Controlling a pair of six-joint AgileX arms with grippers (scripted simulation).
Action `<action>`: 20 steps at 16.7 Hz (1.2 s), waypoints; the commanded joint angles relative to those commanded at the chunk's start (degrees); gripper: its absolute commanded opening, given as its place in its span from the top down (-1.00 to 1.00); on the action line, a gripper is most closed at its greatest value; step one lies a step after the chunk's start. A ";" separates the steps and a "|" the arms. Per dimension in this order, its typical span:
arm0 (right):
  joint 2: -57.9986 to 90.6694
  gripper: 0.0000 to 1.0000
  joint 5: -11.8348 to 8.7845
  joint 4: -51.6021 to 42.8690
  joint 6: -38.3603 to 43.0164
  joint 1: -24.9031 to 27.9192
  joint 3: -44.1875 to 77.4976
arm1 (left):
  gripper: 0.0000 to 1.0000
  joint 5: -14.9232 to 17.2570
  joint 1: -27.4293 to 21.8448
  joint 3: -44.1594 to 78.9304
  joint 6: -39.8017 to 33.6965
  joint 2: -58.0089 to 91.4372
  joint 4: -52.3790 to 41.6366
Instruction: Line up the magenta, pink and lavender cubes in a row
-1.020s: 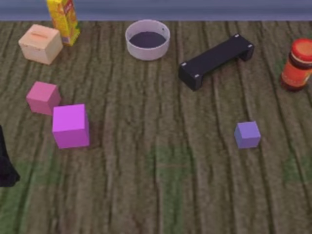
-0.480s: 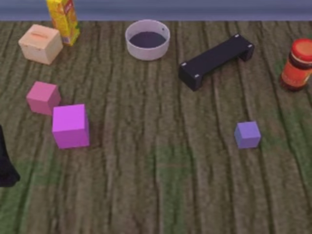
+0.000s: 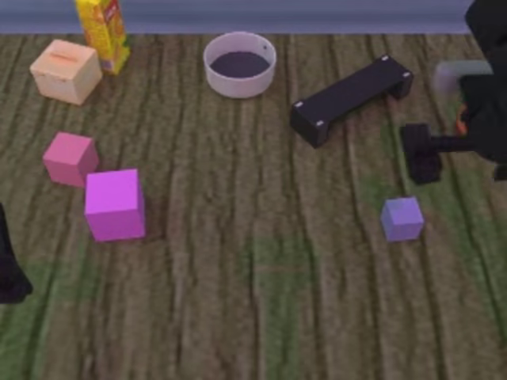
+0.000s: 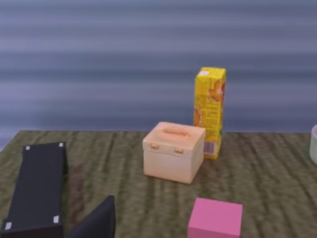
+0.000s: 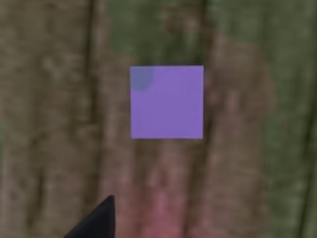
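Observation:
The large magenta cube (image 3: 115,204) stands at the table's left. The dusty pink cube (image 3: 70,157) sits just behind it and to its left, and also shows in the left wrist view as the pink cube (image 4: 215,220). The small lavender cube (image 3: 402,218) rests alone at the right. My right gripper (image 3: 424,158) hangs open a little behind that cube, and the right wrist view looks straight down on the lavender cube (image 5: 167,101), with one fingertip (image 5: 99,220) showing. My left gripper (image 3: 8,273) is parked open at the left edge.
Along the back stand a peach box (image 3: 66,71), a yellow carton (image 3: 103,32) and a white bowl (image 3: 239,63). A black bench-shaped block (image 3: 348,99) lies back right, close to the right arm. The middle of the wood-grain table (image 3: 261,237) is bare.
My right arm has come into view from the back right, and its gripper now hovers just behind the lavender cube, covering the red jar. The cubes and the left arm have not moved.

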 joint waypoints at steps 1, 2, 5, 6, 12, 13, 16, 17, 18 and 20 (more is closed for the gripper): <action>4.10 -1.00 0.01 -2.31 0.56 0.77 3.45 | -1.00 0.00 0.00 0.00 0.00 0.00 0.00; 7.87 -1.00 0.02 -4.38 1.08 1.47 6.66 | -1.00 0.00 0.00 0.00 0.00 0.00 0.00; 16.77 -1.00 0.06 -9.04 2.28 3.12 14.42 | -1.00 0.00 0.00 0.00 0.00 0.00 0.00; 18.76 -1.00 0.07 -10.05 2.55 3.50 16.21 | -1.00 0.00 0.00 0.00 0.00 0.00 0.00; 21.38 -1.00 0.09 -11.36 2.91 4.00 18.57 | -1.00 0.00 0.00 0.00 0.00 0.00 0.00; 21.23 -1.00 0.07 -11.23 2.86 3.69 18.42 | -1.00 0.00 0.00 0.00 0.00 0.00 0.00; 22.17 -1.00 0.10 -8.94 2.77 3.83 16.78 | -1.00 0.00 0.00 0.00 0.00 0.00 0.00; 22.93 -1.00 0.11 -7.01 2.78 3.87 15.63 | -1.00 0.00 0.00 0.00 0.00 0.00 0.00; 23.86 -1.00 0.11 -4.60 2.83 3.90 14.33 | -1.00 0.00 0.00 0.00 0.00 0.00 0.00; 25.86 -1.00 0.13 0.67 2.95 3.96 11.49 | -1.00 0.00 0.00 0.00 0.00 0.00 0.00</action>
